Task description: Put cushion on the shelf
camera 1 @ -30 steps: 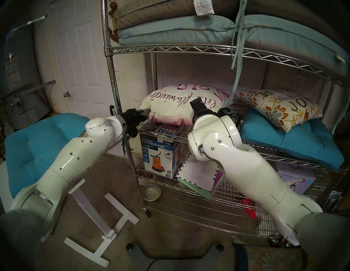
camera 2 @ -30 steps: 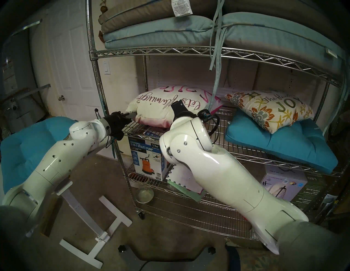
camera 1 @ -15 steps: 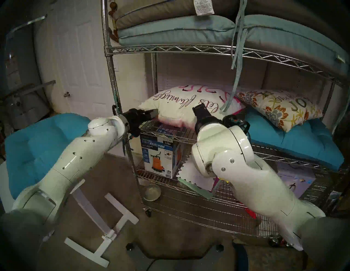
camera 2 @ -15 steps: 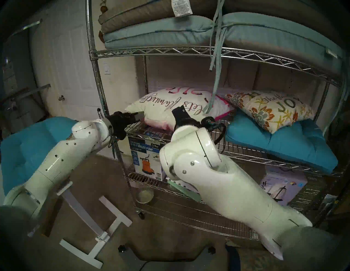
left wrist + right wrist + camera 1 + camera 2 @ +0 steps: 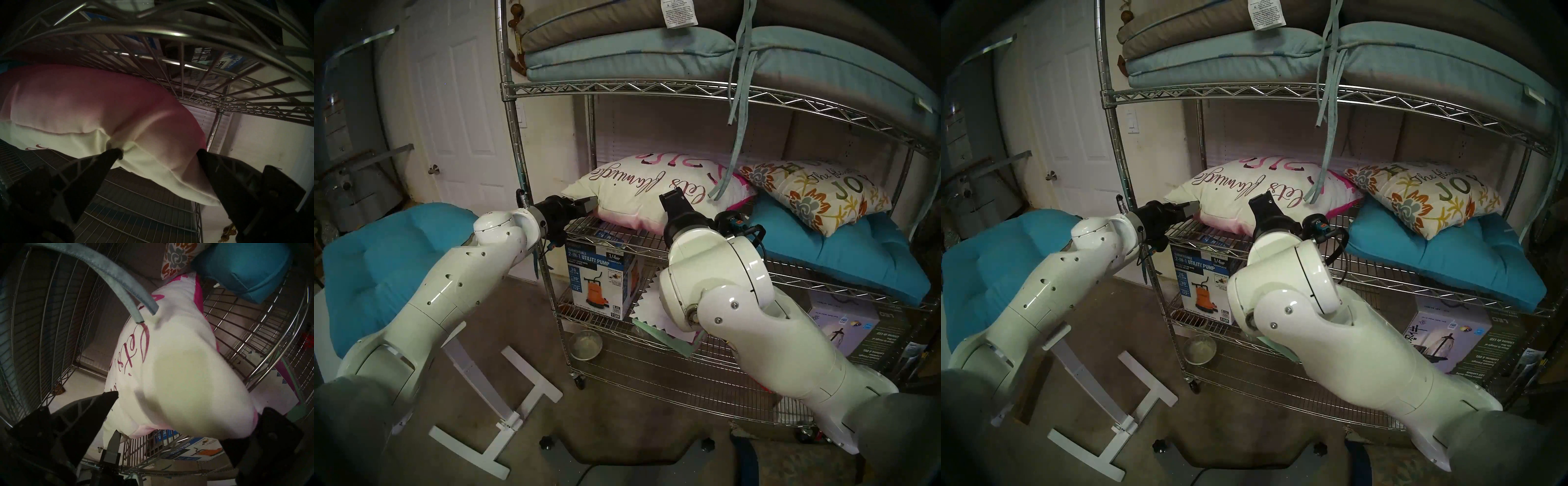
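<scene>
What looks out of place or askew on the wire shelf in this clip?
The white pillow lies skewed on the shelf, bare wires showing in front of it beside the left claw. A blue strap from the cushions above dangles onto it. The flowered pillow sits tilted on the blue cushion.

Your shelf (image 5: pixel 653 237) tier carries the white cushion (image 5: pixel 639 190) at its left end; right of it, the teal cushion (image 5: pixel 843 258).
</scene>
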